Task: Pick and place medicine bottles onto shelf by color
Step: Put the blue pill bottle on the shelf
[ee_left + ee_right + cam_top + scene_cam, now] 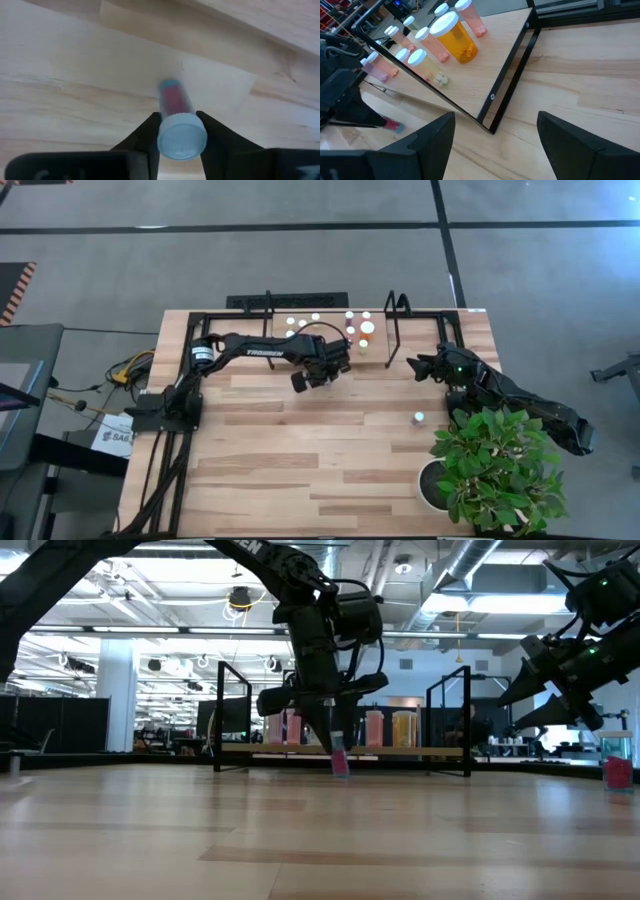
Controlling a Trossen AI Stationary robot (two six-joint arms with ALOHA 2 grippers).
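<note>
My left gripper (312,378) is shut on a pink bottle with a white cap (181,137), just in front of the shelf's near rail. In the low view the bottle (340,762) hangs below the fingers, close to the tabletop. The shelf (262,330), a light board in a black tube frame, lies along the far edge. It holds several white-capped bottles, among them a larger-capped orange one (457,40) and pink ones (432,47). My right gripper (495,135) is open and empty in the air by the shelf's right end (414,365). Another bottle (419,418) stands on the table. My left gripper pinches the bottle at its cap end (165,131) between its two fingers, one on each side. The fingers come from above, pointing down. The bottle hangs nearly upright, bottom end (342,773) down. I cannot tell whether that end touches the table.
A leafy plant (500,465) in a round white pot (432,485) stands at the near right corner. The shelf's upright black hoops (450,715) rise at its two ends. Open plank tabletop (300,460) lies in the middle and near left.
</note>
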